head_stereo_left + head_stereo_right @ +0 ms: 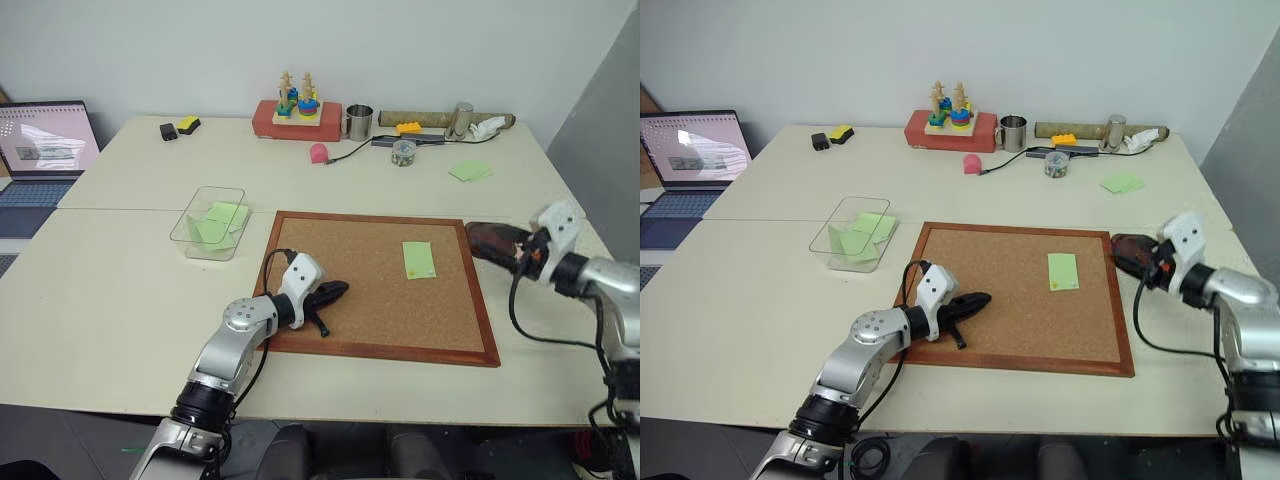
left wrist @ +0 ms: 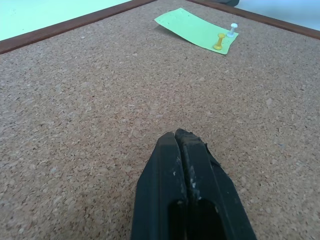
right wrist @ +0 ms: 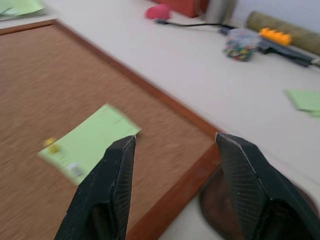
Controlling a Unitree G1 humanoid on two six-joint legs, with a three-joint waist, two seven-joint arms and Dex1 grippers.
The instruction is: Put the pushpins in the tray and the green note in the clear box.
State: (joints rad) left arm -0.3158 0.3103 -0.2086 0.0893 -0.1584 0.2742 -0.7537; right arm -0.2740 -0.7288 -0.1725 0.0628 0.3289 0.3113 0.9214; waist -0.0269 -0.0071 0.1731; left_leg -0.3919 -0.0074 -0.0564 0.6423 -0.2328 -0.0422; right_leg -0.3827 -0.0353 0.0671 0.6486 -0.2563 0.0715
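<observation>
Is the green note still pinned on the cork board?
Yes. The green note lies on the cork board, with a yellow and a white pushpin in it.

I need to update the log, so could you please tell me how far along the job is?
Nothing looks finished: the green note lies on the cork board, pinned by a yellow pushpin and a white pushpin. The right hand is open and empty above the tray; the left hand is shut. Both pins and the note remain.
</observation>
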